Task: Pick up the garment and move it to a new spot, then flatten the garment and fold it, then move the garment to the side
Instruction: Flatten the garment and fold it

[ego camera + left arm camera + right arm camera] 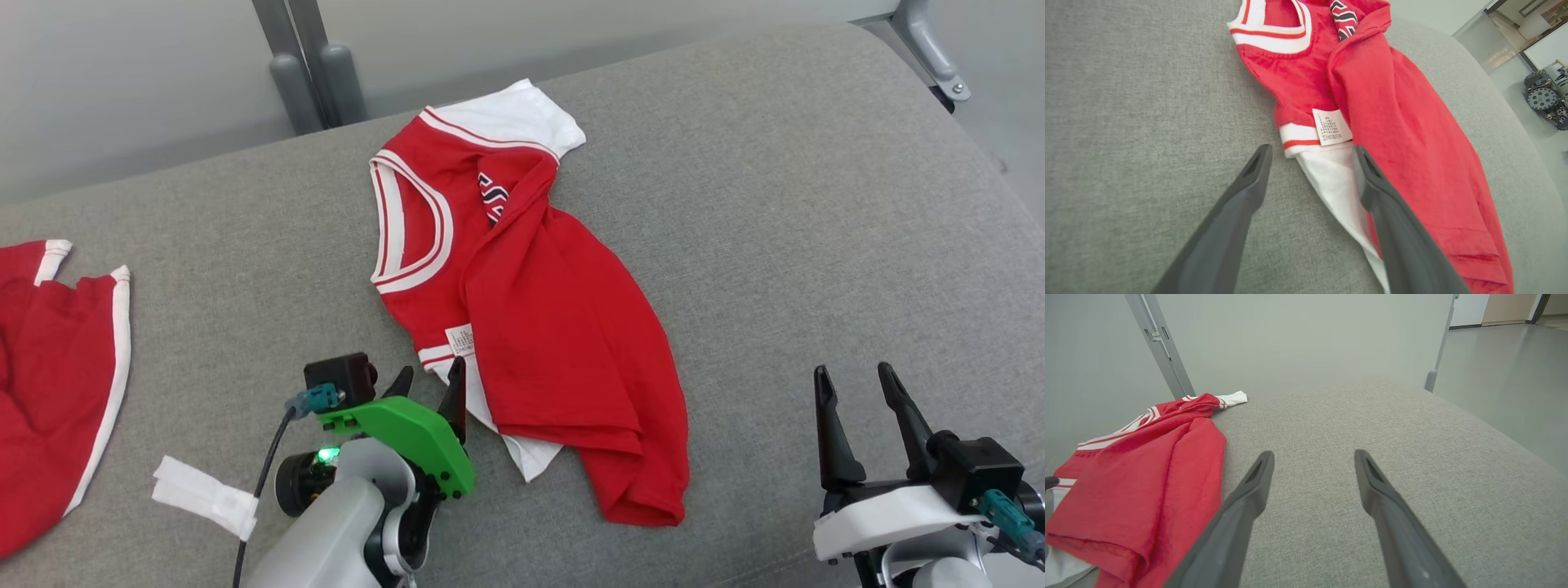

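Observation:
A red jersey (539, 327) with white trim and white sleeves lies crumpled and partly folded over itself in the middle of the grey cushion (775, 204). My left gripper (431, 384) stands open at the jersey's near-left edge, its fingers straddling the white sleeve (1331, 179) just below the care label (1331, 126). One finger rests over the white cloth, the other over bare cushion. My right gripper (861, 392) stands open over bare cushion to the jersey's right, apart from it. The right wrist view has the jersey (1147, 482) at its left.
A second red garment (49, 367) with white trim lies at the cushion's left edge. A piece of white tape is stuck to my left arm's cable. Grey metal posts (310, 65) rise behind the cushion. The cushion's right part is bare.

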### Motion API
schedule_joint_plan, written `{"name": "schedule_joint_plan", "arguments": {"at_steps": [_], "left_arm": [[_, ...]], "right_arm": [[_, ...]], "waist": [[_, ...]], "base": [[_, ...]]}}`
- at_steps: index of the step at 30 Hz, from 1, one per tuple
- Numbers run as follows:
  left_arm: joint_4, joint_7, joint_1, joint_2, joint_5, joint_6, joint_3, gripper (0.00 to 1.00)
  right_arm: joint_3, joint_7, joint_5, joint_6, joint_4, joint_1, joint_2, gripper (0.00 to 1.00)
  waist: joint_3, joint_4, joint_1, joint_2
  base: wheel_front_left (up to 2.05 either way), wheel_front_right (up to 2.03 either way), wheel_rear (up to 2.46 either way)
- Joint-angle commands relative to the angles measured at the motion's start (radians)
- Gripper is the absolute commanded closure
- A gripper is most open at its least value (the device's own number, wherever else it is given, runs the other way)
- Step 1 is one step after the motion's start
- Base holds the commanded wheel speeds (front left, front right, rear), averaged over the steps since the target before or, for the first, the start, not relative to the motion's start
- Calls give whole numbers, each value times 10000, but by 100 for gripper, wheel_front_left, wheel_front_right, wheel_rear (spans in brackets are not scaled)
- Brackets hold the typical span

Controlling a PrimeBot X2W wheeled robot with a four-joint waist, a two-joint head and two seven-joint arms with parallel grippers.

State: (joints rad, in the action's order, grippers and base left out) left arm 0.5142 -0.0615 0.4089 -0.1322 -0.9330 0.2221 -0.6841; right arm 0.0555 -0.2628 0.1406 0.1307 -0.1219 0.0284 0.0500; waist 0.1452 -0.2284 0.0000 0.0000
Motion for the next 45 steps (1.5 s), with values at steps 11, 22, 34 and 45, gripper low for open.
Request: {"name": "schedule_joint_plan", "arguments": {"at_steps": [11,22,34,45], "left_arm": [[1315,-255,706,-25,-458,-1242,245,100],[200,1337,2389,-3662,336,-828,848,100],[1380,-264,2484,-3110,985,-103,768,0],[-538,342,434,-3464,798,220,286,0]], "right_arm": [[154,-31,230,1,-135,-193,15,0],[104,-31,285,1,-168,-74,13,0],[182,-31,139,1,-200,214,12,0],[229,-31,-88,1,-38,218,12,0]], "waist": [[594,-325,0,0],[328,-292,0,0],[104,-436,0,0],[195,50,0,0]], "base": [[0,0,0],[0,0,0],[0,0,0],[0,0,0]]}}
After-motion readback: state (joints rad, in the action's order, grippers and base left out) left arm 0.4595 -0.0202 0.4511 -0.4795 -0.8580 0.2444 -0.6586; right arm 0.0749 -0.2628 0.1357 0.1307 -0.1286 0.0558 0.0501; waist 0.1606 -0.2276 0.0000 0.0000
